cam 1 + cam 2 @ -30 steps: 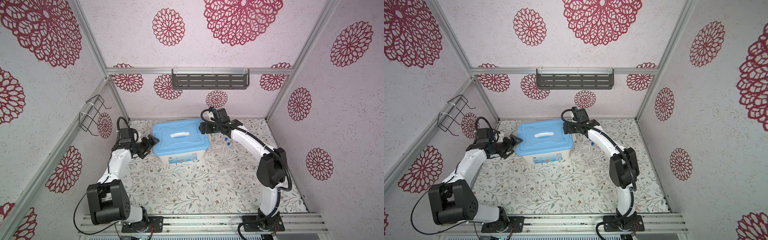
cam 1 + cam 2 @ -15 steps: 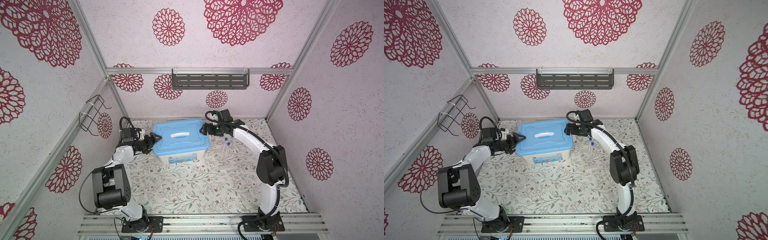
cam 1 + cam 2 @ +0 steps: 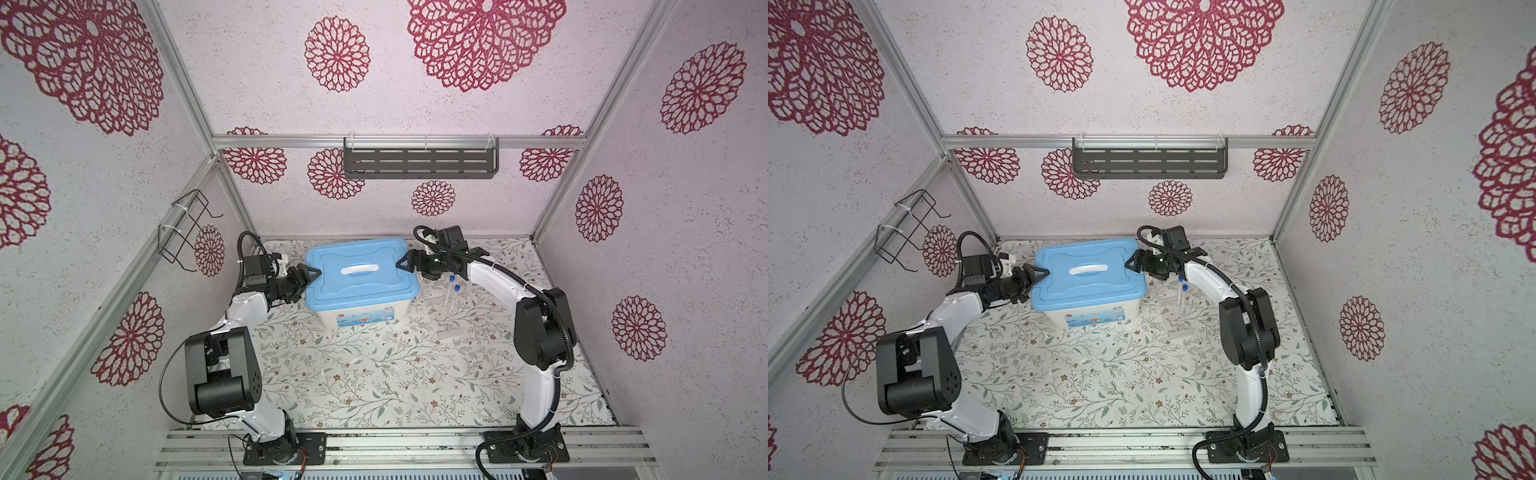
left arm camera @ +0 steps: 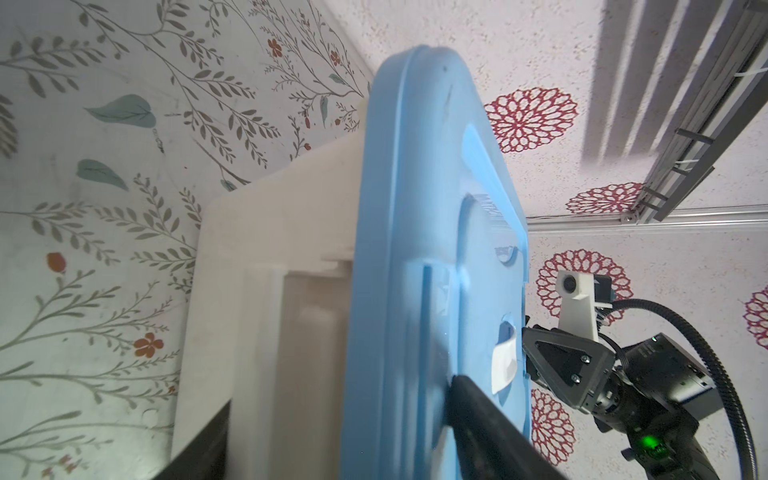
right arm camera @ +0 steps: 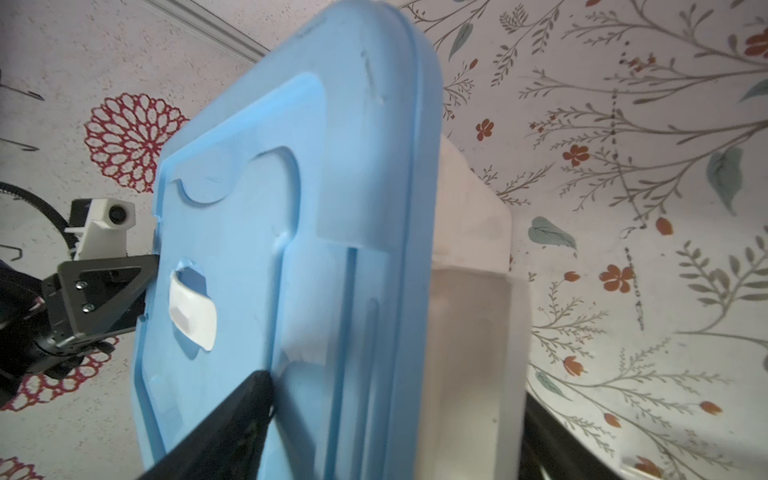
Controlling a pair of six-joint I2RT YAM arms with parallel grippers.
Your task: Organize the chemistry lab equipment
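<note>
Both part-open: my left hand (image 3: 309,274) and right hand (image 3: 405,262) straddle the blue lid (image 3: 361,286) at its ends, nothing pinched yet. The blue-capped test tubes (image 3: 452,293) lie on the tabletop (image 3: 374,374) at 3 o'clock of the white box (image 3: 365,320); an uneven lift could drag the box onto them.

Pairs white links (image 3: 496,277) with boxy black joints (image 3: 224,374); trails ribbed black cables (image 4: 725,368); fastens triangular claw plates (image 4: 561,365) with silver screws (image 4: 585,358).

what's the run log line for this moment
left gripper: open, straddling blue lid edge | right gripper: open, straddling opposite edge | blue lid: on white box | test tubes: lying right of box
</note>
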